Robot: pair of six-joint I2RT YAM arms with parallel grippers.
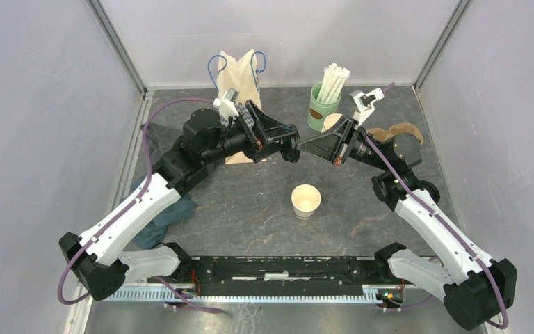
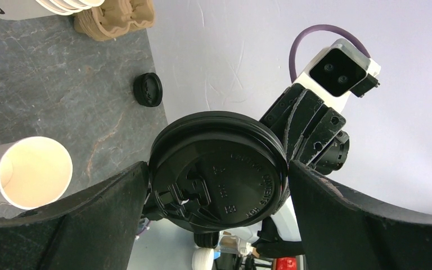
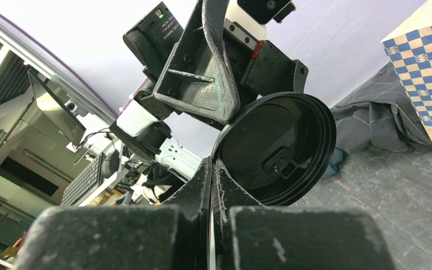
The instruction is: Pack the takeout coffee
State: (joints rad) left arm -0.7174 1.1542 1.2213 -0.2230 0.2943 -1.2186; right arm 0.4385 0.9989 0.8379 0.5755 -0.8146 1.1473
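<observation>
**Lid transfer above the tabletop [image 1: 250,209].** The two arms met in mid-air over the middle of the work area. The right end effector [image 3: 211,169] was closed, its fingers pinching the rim of a black lid [image 3: 275,149]. The left end effector [image 2: 218,169] stood fully open and straddled the same lid, one finger at either side of the rim. Whether those fingers pressed on the rim could not be told.

The left wrist view showed the lid's embossed top, and the right wrist view showed its hollow underside. The lid was therefore held on edge, with its axis running roughly level along the line between the two wrists.

An uncovered white cup [image 1: 306,200] stood upright on the tabletop, mouth upward. It was well apart from the lid, below it and toward the arms' bases, and about equally near to either arm.

This relation governs the next move. The lid's axis lay across the cup's axis, so the lid would probably have to be turned flat, hollow side down, before being lowered onto the cup. The step in hand appeared to be a handover to the left arm, and capping had not begun.

A second lid [image 2: 148,89] lay on the tabletop near the brown pulp carrier [image 2: 115,19].
</observation>
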